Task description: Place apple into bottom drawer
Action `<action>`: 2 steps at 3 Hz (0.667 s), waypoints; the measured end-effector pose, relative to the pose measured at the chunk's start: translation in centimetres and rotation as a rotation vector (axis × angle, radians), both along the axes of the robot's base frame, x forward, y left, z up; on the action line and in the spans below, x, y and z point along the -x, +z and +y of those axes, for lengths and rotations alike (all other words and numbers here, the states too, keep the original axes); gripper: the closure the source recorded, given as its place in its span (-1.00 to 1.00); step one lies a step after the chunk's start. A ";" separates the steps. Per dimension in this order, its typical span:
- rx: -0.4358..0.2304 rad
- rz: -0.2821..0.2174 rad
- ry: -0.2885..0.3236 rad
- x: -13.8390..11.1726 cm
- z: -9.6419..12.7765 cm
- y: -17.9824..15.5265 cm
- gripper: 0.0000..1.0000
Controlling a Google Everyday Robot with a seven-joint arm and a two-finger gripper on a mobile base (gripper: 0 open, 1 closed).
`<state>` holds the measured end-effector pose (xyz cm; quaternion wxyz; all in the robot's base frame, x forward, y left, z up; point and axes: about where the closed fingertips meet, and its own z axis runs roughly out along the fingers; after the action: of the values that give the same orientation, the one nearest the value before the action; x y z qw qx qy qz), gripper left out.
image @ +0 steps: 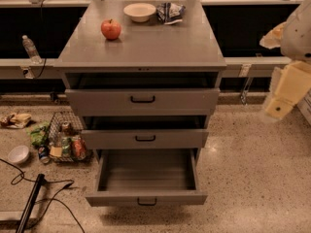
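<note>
The red apple sits on the grey cabinet top, at its left rear. The bottom drawer is pulled far out and its wide box interior is empty. The middle drawer and top drawer are pulled out a little. My gripper is the cream-coloured part at the right edge of the camera view. It hangs beside the cabinet, higher than its top, far from the apple, with nothing seen in it.
A cream bowl and a crumpled snack bag stand at the back of the cabinet top. On the floor to the left are a wire basket of cans, a small white bowl, litter, a black pole and cables. A water bottle stands on the left ledge.
</note>
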<state>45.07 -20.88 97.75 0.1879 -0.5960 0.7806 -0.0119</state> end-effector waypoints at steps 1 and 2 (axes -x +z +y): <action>-0.388 -0.106 -0.031 -10.5 4.3 1.5 -1.00; -0.701 -0.143 -0.073 -17.0 8.4 2.3 -1.00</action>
<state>62.08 -12.49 100.05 0.4345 -0.4647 0.7429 0.2081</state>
